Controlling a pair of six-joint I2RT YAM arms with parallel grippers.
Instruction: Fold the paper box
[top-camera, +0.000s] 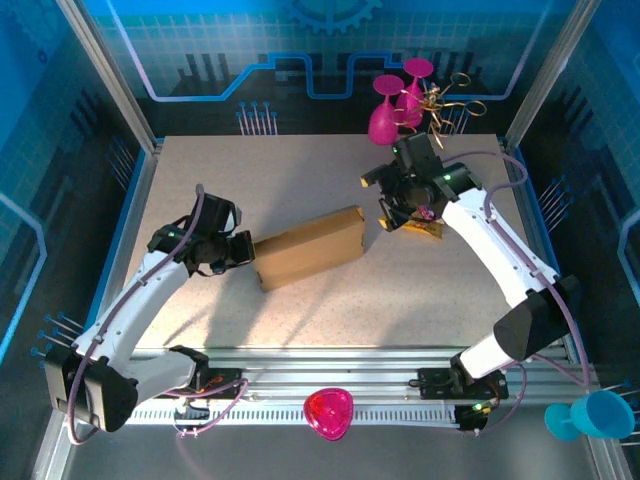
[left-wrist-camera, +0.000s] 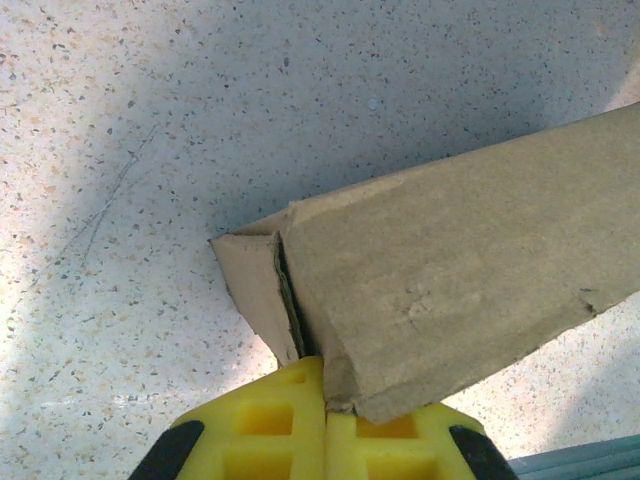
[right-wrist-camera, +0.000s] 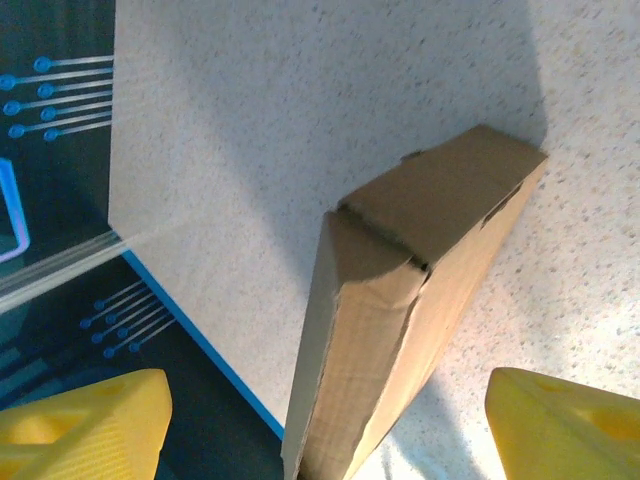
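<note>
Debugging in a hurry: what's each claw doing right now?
Left claw: closed on an edge of the box.
Right claw: open, straddling the box, holding nothing.

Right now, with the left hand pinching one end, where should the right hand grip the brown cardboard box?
Probably the free right end of the brown cardboard box, coming from the right: that slim end points between the fingers of the open right hand.

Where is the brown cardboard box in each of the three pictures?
Top external: the paper box lies mid-table, between the two arms.
Left wrist: it fills the right side, its corner pinched in the left tool.
Right wrist: it runs up the middle, between the right tool's yellow fingers, which are apart.
Shared landmark: the speckled table.
</note>
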